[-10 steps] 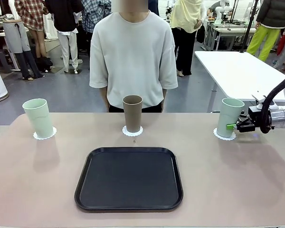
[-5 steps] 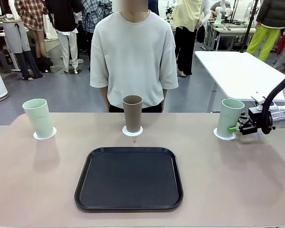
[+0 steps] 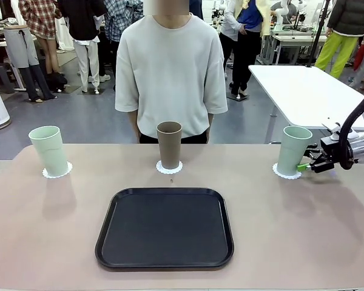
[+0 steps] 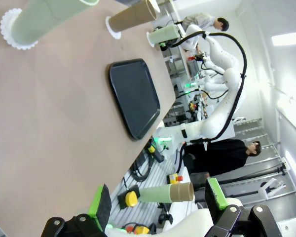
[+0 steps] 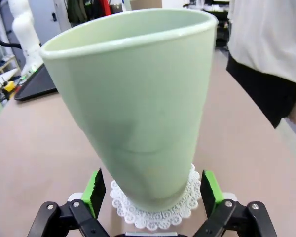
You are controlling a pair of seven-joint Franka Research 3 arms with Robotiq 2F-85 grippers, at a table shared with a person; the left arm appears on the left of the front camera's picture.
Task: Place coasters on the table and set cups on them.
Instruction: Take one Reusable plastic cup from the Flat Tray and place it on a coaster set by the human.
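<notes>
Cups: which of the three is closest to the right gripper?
The pale green cup at the table's right end, right beside the right gripper. The brown cup and the other green cup stand farther left.

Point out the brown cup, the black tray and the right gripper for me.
brown cup (image 3: 169, 145), front view, middle of its side wall
tray (image 3: 165, 262), front view, near rim
right gripper (image 3: 304, 165), front view, between its green-padded fingertips

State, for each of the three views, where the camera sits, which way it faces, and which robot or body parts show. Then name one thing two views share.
Front: between the arms, facing the person across the table; right gripper at the right edge.
Left wrist: above the table, rolled sideways; left gripper open at the bottom, black tray beyond.
Right wrist: low, facing the right green cup on its coaster; open fingers flank its base.
Shared: front and right wrist both show that cup.
</notes>
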